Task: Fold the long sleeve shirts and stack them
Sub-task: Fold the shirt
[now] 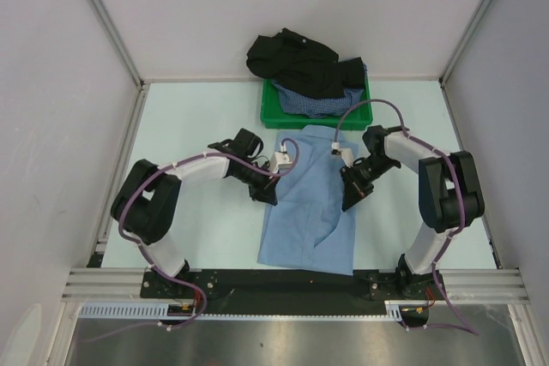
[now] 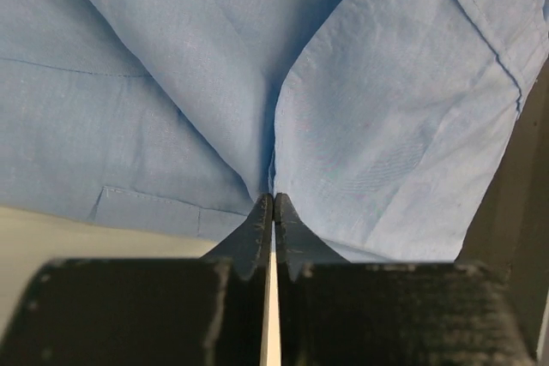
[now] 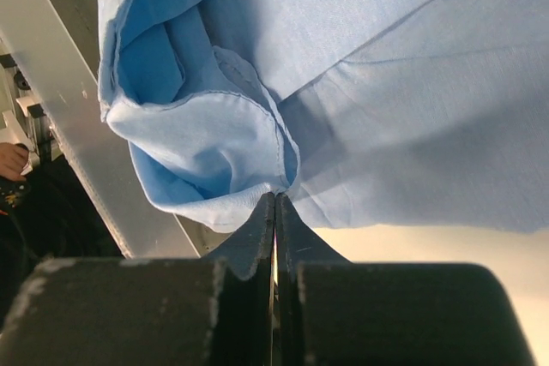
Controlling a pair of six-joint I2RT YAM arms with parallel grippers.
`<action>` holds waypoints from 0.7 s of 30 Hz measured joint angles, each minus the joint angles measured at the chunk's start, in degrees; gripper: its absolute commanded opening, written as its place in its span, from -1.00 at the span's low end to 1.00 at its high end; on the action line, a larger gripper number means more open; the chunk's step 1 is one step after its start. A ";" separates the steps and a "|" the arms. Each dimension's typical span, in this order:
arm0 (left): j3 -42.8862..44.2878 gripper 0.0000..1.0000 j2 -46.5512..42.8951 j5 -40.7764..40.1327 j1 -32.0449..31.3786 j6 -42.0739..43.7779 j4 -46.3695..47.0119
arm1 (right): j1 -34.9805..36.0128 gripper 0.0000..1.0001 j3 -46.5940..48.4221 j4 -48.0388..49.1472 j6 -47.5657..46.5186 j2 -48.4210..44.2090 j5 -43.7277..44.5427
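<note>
Top external view recorded the light blue shirt (image 1: pixel 309 203) lying on the pale table (image 1: pixel 197 126) just on the near side of the green tray (image 1: pixel 273 116), its upper end close to the tray's near rim and the rest running away from the tray as a long, narrow shape with its sides turned in. The black shirt (image 1: pixel 296 62) sat heaped over the tray's far rim, part of it spilling past the tray. The checked shirt (image 1: pixel 313 105) lay inside the tray, partly under the black one. The left gripper (image 1: pixel 264 193) was at the light blue shirt's left edge, near of the tray's left corner, and the right gripper (image 1: pixel 352 199) was at the opposite edge, near of the tray's right corner. In the left wrist view the left gripper (image 2: pixel 273 199) had its fingers pressed together, with a pinch of light blue cloth caught at the tips where two folds of the shirt (image 2: pixel 171 83) met. In the right wrist view the right gripper (image 3: pixel 274 197) was likewise clamped tight on the shirt (image 3: pixel 412 109), with a stitched, rolled edge of the cloth bunching just left of the fingertips. From the wrist views alone I could not tell which part of the garment each pinch held.
</note>
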 measured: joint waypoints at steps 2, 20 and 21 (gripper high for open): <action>-0.02 -1.00 -0.87 -0.07 0.00 0.24 -0.31 | -0.59 -1.00 0.00 -0.28 -0.07 -0.87 -0.15; 1.99 -1.00 -1.97 -2.10 3.28 -0.87 -0.76 | -7.04 -1.00 2.80 3.80 2.14 -4.52 -1.03; 2.58 -1.00 -0.98 -2.60 3.43 -1.25 -0.74 | -7.26 -1.00 3.34 4.70 2.47 -3.72 -0.81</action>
